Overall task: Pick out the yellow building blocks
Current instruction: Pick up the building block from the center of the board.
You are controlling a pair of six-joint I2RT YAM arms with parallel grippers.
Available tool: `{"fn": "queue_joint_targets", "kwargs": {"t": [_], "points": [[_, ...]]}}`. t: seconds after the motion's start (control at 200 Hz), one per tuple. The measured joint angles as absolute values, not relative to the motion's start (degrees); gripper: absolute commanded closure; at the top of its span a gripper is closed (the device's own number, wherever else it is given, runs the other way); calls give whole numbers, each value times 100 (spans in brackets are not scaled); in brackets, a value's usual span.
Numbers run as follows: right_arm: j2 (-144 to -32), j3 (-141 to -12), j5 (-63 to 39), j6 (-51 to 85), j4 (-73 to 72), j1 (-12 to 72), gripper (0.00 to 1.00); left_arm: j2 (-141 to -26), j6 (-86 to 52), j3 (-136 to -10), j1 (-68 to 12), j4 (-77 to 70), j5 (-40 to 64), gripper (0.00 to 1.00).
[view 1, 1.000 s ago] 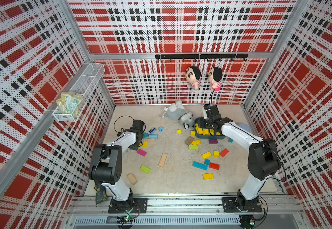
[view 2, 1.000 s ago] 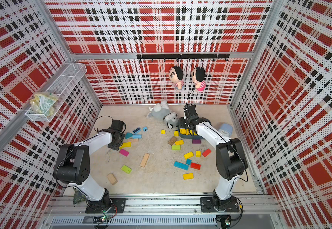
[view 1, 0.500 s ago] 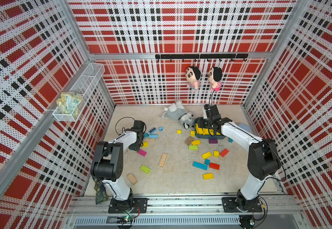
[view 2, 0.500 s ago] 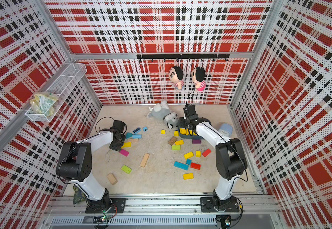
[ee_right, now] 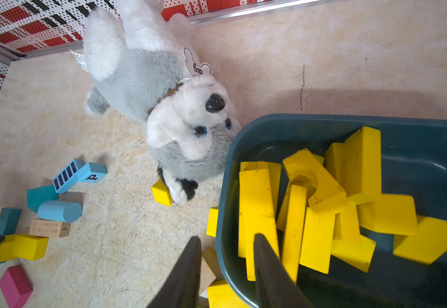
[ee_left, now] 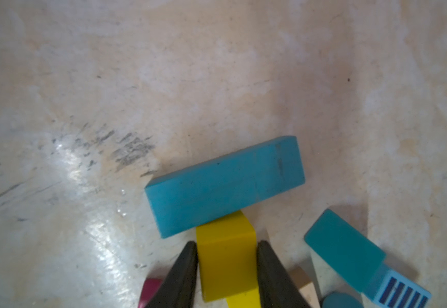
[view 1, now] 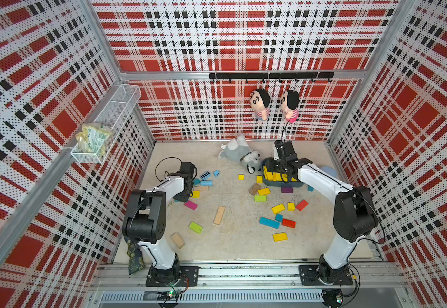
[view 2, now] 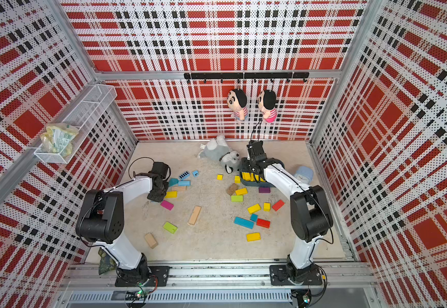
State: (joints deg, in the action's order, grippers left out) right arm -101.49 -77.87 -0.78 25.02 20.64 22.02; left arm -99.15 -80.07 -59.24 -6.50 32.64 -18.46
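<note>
In the left wrist view my left gripper point(ee_left: 227, 242) is closing on the end of a yellow block point(ee_left: 226, 256) that lies on the floor against a teal block point(ee_left: 225, 184). Both top views show this at the left point(view 1: 183, 196) point(view 2: 159, 196). Several more yellow building blocks lie loose mid-floor point(view 1: 278, 208) point(view 2: 253, 236). Many others fill the dark blue bin point(ee_right: 297, 120) point(view 1: 281, 184). My right gripper point(ee_right: 227, 236) point(view 1: 283, 168) hovers over the bin's near rim, open and holding nothing, one finger outside the wall and one over the inside.
A grey plush dog point(view 1: 239, 156) lies against the bin's far-left side. Blue, teal, pink point(view 1: 191, 205), lime-green point(view 1: 195, 227), red point(view 1: 288, 223), purple and bare-wood point(view 1: 219, 215) blocks are scattered about. A pale blue clock point(view 2: 303, 173) stands behind the right arm.
My left gripper is closing on the yellow block, and the left arm has shifted slightly. The right arm and gripper have not moved.
</note>
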Motion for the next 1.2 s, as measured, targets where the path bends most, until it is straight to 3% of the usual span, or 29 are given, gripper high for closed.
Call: {"fn": "queue_joint_targets", "kwargs": {"t": [0.185, 0.746, 0.947, 1.197], "points": [[-10149, -7791, -43, 2499, 2064, 2202, 64, -9795, -7749, -5929, -764, 3273, -2182, 81], [-10149, -7795, 51, 2497, 2069, 2202, 64, -9389, -6449, -6294, -1557, 3363, -2985, 88], [-10147, -7765, 102, 2497, 2069, 2202, 64, -9367, -5275, -6357, -2206, 3129, -2661, 87], [-10145, -7719, 139, 2497, 2104, 2202, 64, -9408, -4049, -6001, -2491, 2722, -1461, 87]]}}
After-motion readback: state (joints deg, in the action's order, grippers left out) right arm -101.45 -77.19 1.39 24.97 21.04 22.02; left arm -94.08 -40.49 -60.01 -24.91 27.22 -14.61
